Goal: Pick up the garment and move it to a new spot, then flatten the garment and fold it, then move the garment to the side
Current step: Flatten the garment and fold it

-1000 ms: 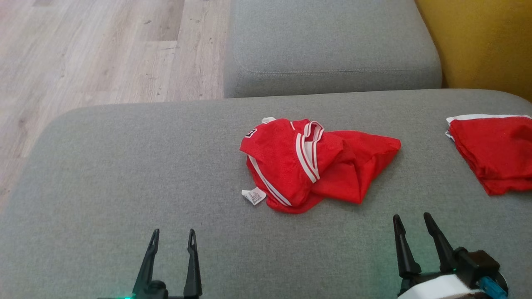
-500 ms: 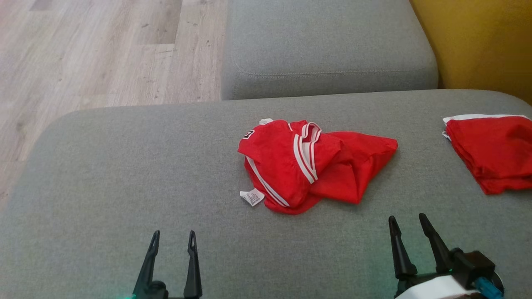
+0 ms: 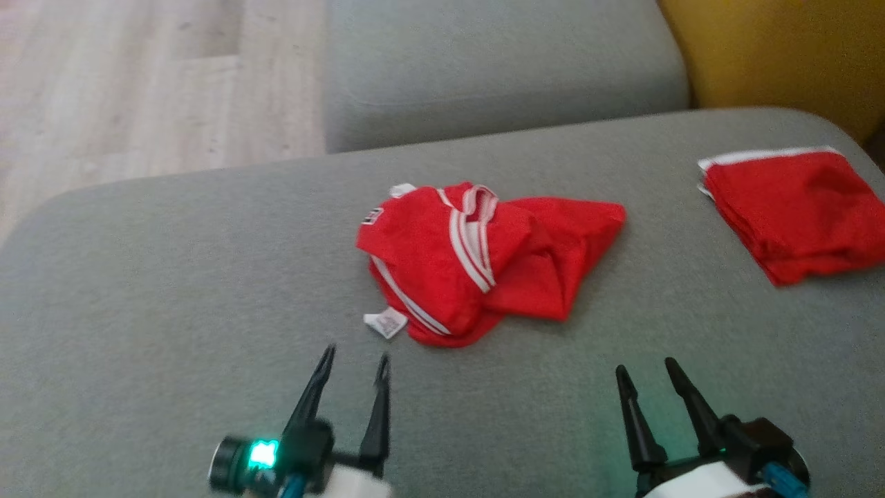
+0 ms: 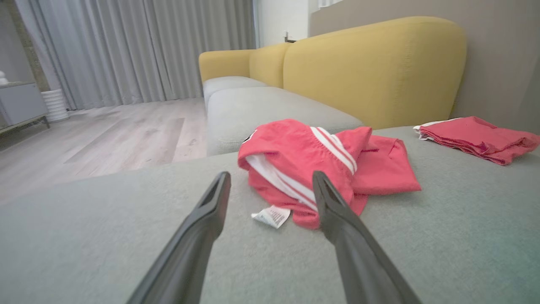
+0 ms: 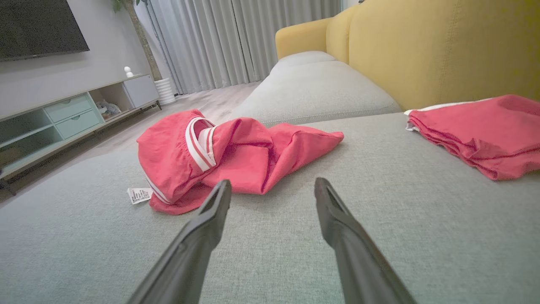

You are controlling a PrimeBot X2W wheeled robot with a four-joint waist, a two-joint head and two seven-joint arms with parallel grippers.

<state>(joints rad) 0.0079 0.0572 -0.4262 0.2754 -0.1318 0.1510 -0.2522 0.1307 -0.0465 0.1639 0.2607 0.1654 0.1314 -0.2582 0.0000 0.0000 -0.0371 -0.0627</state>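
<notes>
Lying crumpled on one cushion (image 3: 173, 277), one garment (image 3: 477, 263), one folded garment (image 3: 788, 207) at its right edge, left gripper (image 3: 357, 353), right gripper (image 3: 644, 365), both held apart.

Legible text: none | care label (image 4: 272, 216) at near edge of red garment (image 4: 295, 160): white, rows of fine dark print, too small to read | patch (image 3: 374, 215) on garment's far corner: dark-and-white mark, blurred, unreadable

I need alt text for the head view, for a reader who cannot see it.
A crumpled red garment with white stripes lies on a grey sofa cushion. Below it, the left gripper and right gripper stand open and empty. A folded red garment lies at the right.
</notes>
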